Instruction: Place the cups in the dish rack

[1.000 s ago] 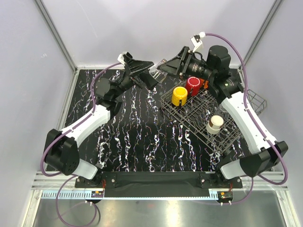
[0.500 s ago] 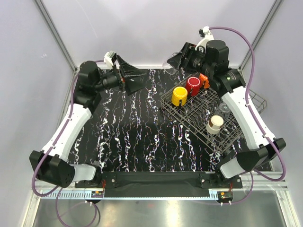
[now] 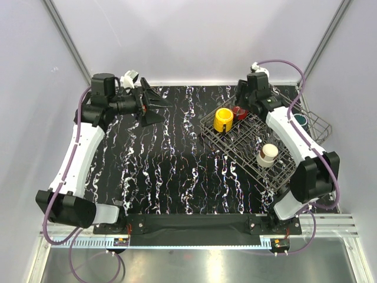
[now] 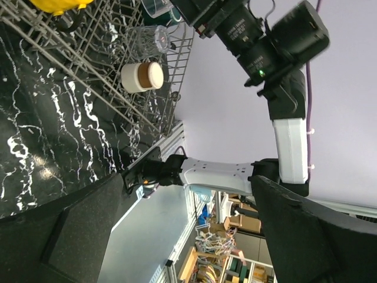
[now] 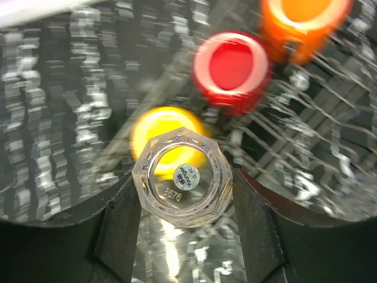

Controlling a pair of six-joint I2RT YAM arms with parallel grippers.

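Cups (image 3: 223, 119) sit inside the dish rack (image 3: 241, 147), rightward.

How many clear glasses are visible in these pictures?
2. One clear glass is held in the right tool; the other glass sits in the dish rack beside the brown-and-cream cup. Others may be hidden.

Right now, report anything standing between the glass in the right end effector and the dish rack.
Seen along the right wrist view, the yellow mug sits in the dish rack directly behind the clear glass held by the right end effector. The red mug and orange mug stand beside it.
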